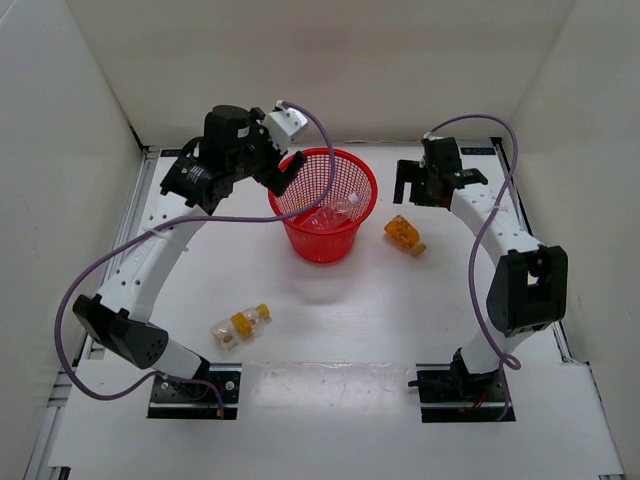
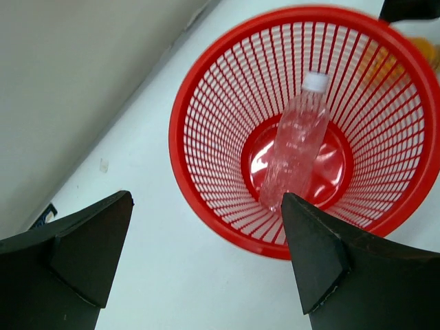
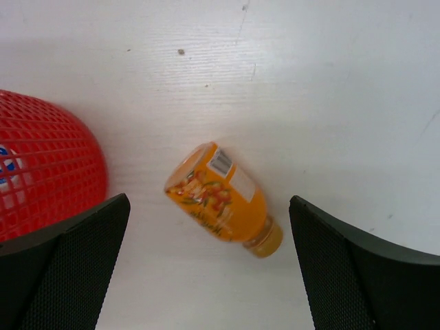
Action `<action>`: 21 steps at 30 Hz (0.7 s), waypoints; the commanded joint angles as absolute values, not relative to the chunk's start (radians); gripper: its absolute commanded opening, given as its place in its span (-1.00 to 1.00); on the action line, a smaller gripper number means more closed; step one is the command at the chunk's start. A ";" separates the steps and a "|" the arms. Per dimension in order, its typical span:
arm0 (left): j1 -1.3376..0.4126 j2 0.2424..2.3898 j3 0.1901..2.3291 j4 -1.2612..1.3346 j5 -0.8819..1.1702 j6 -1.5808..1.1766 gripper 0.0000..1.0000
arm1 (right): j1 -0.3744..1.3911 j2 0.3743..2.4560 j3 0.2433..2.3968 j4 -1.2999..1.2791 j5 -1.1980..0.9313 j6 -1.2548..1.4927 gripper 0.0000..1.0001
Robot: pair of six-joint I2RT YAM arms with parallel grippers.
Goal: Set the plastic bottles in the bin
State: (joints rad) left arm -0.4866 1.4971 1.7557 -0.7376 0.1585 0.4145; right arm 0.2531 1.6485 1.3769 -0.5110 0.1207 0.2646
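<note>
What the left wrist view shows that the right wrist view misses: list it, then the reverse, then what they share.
Only the left wrist view: the bin's inside, with a clear bottle, white-capped, lying in it. Only the right wrist view: the orange bottle in full, on its side on the table beside the bin, not touching it; the left shows only an orange blur through the mesh. Both: the red mesh bin, the white table, and each arm's own jaws, open and empty.
</note>
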 commanded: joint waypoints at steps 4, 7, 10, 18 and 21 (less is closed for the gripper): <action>-0.460 1.441 1.690 -0.778 0.092 0.439 1.00 | 0.230 1.669 1.352 -0.540 -0.070 -0.082 1.00; -0.451 1.430 1.680 -0.787 0.092 0.448 1.00 | 0.258 1.683 1.333 -0.600 -0.080 -0.159 1.00; -0.442 1.430 1.680 -0.787 0.103 0.448 1.00 | 0.297 1.713 1.333 -0.640 -0.048 -0.248 0.97; -0.433 1.430 1.689 -0.796 0.121 0.448 1.00 | 0.307 1.871 1.380 -0.595 0.032 -0.241 0.97; -0.433 1.430 1.689 -0.796 0.110 0.448 1.00 | 0.307 1.933 1.439 -0.595 0.032 -0.200 0.94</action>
